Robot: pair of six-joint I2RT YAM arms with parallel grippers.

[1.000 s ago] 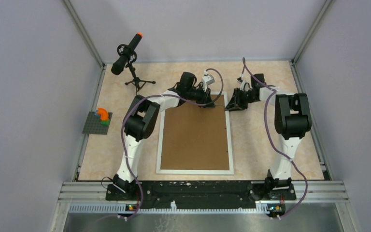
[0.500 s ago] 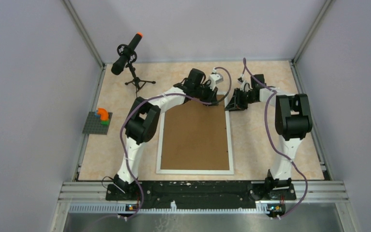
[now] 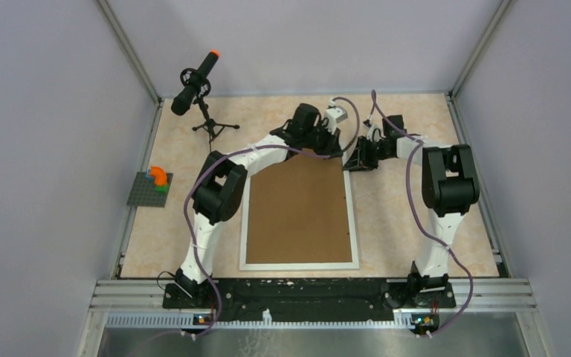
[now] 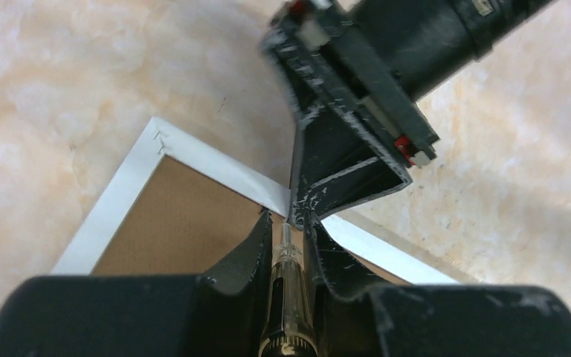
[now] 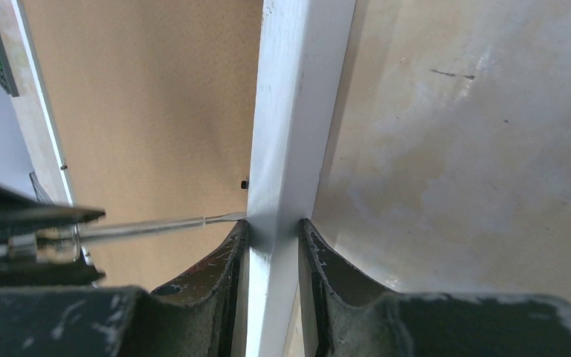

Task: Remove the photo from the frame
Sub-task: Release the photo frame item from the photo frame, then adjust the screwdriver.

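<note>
The white frame (image 3: 354,223) lies face down with its brown backing board (image 3: 297,216) up. The photo is hidden beneath the board. My right gripper (image 3: 355,161) is at the far right corner, shut on the white border (image 5: 297,97), one finger on each side (image 5: 273,227). My left gripper (image 3: 330,146) is beside it over the far edge, shut on a clear-handled screwdriver (image 4: 290,297). The screwdriver's metal tip (image 5: 219,218) touches the border's inner edge, right by the right gripper's fingers (image 4: 342,178).
A black telescope on a tripod (image 3: 195,85) stands at the far left. A grey brick plate with coloured bricks (image 3: 152,186) lies by the left wall. Enclosure walls surround the tabletop. The two grippers sit very close together at the frame's corner.
My left gripper has risen a little with the screwdriver, still close to the right gripper. The right gripper has kept its hold on the corner.
</note>
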